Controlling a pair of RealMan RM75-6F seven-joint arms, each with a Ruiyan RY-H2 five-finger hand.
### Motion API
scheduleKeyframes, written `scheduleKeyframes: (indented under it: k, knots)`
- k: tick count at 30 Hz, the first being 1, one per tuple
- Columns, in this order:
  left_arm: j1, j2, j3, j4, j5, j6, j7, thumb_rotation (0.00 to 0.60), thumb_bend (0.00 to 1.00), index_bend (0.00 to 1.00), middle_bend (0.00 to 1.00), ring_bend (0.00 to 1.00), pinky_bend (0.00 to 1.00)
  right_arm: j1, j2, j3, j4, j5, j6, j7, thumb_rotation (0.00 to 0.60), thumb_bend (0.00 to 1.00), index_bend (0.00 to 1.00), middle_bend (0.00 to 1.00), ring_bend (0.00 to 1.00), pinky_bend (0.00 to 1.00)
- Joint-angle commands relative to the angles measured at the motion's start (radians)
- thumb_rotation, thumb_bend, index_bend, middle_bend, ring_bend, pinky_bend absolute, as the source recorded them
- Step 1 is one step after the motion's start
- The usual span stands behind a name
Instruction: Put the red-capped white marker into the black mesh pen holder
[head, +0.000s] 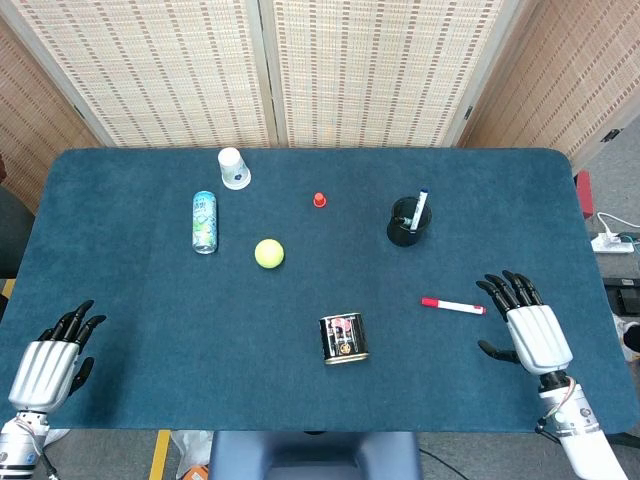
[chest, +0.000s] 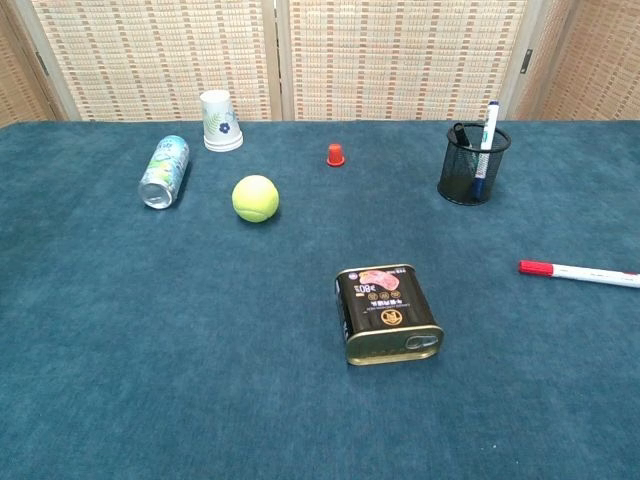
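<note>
The red-capped white marker (head: 453, 305) (chest: 580, 272) lies flat on the blue tabletop at the right, cap pointing left. The black mesh pen holder (head: 408, 222) (chest: 472, 165) stands upright farther back, with a blue-capped pen and a dark pen in it. My right hand (head: 528, 327) hovers just right of the marker, fingers apart, holding nothing. My left hand (head: 55, 356) hovers at the near left edge, open and empty. Neither hand shows in the chest view.
A dark tin can (head: 343, 338) (chest: 388, 314) lies near the front centre. A yellow tennis ball (head: 269, 254), a drink can lying on its side (head: 205, 222), an upturned paper cup (head: 234, 168) and a small red cap (head: 319, 200) sit farther back.
</note>
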Motion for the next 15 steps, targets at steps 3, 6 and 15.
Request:
scheduleKeyframes:
  k: [3, 6, 15]
  knots:
    - [0.003, -0.001, 0.005, 0.0, 0.014, 0.008, 0.009, 0.6, 0.35, 0.21, 0.06, 0.14, 0.41, -0.003, -0.01, -0.008, 0.009, -0.02, 0.007, -0.013, 0.6, 0.08, 0.16, 0.1, 0.03, 0.07]
    - [0.009, -0.003, 0.01, -0.003, 0.032, 0.023, 0.016, 0.6, 0.35, 0.21, 0.06, 0.14, 0.41, -0.002, -0.02, -0.01, 0.024, -0.022, 0.001, -0.024, 0.6, 0.08, 0.16, 0.1, 0.03, 0.07]
    - [0.01, -0.003, 0.008, 0.001, 0.032, 0.023, 0.003, 0.6, 0.35, 0.21, 0.06, 0.14, 0.42, 0.025, -0.079, 0.024, 0.103, 0.029, -0.038, -0.056, 0.6, 0.08, 0.22, 0.12, 0.09, 0.18]
